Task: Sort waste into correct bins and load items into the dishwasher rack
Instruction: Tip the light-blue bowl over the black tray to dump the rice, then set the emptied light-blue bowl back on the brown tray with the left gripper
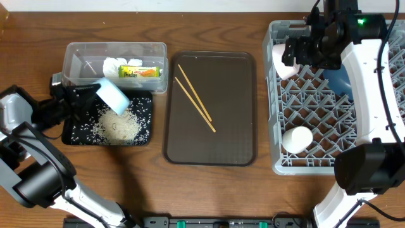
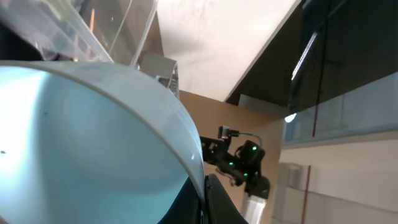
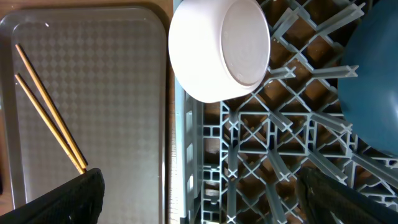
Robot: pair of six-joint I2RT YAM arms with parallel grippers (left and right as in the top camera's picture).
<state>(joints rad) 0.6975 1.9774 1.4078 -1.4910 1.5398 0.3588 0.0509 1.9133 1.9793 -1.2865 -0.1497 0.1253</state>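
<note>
Tilting the blue bowl (image 1: 114, 95) in your clenched left jaws, you may spill rice (image 1: 119, 125) past the black tray (image 1: 145, 105) onto the counter (image 1: 209, 193), while the right jaws hang released above the white bowl (image 3: 217, 46).

On your left, the clear plastic rectangular tub (image 1: 76, 60) stands toward the far side of the wooden table (image 1: 209, 25). It holds the crumpled white paper napkins (image 1: 119, 64), with the small yellow-green-orange snack wrapper (image 1: 140, 71) just to their right. Directly in front of the tub lies the shallow black rectangular tray (image 1: 144, 123), with the loose white rice grains (image 1: 118, 125) spread in it. The light blue bowl (image 1: 114, 95) hangs tilted over that tray's far edge.

In the middle you have the dark brown serving tray (image 1: 212, 147). The two thin wooden chopsticks (image 1: 195, 97) lie on it side by side, slanting.

On your right stands the large grey plastic lattice rack (image 1: 304, 111). The white bowl (image 3: 217, 50) lies on its side at the rack's far left edge, and the large dark blue plate (image 1: 338, 85) is to its right. The small white cup (image 1: 296, 139) sits near the rack's front left.
</note>
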